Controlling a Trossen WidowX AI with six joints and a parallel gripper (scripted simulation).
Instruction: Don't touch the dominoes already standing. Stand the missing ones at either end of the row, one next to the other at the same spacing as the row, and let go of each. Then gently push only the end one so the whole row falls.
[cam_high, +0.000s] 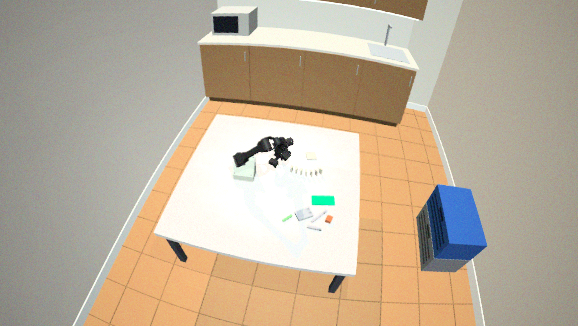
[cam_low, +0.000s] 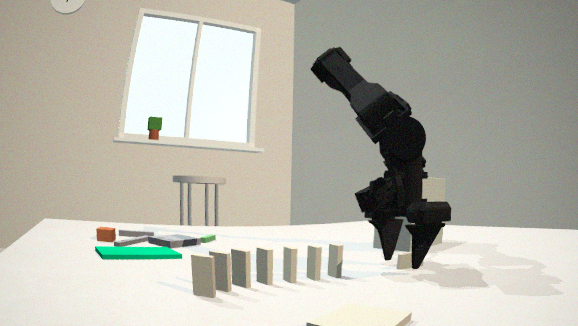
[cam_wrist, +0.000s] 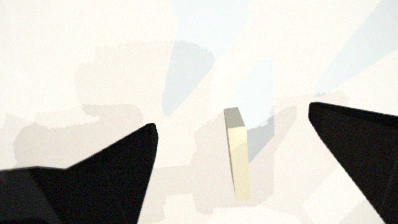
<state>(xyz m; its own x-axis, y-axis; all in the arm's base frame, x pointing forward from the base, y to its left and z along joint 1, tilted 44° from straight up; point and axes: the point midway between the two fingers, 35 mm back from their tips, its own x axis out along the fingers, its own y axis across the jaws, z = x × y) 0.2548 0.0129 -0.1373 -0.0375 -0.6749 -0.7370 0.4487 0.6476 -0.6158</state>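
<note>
Exterior view: my hand is low over the table, off one end of the row, pointing down with its fingers spread wide and gripping nothing. The loose domino is off that same end of the row, lying on a long narrow side rather than standing. On my wrist picture it sits in the space between the two fingertips, touching neither, a bit closer to the left one in the exterior picture than I can judge for certain. From the top, the arm hides it from me.

I count seven dominoes upright in the row, and the hand is clear of all of them. To one side of the row a cream slab lies flat. Past the row's other side I have a green slab, and farther from the row, an orange block. The grey-green block stands well apart from the row, beyond the loose domino.
</note>
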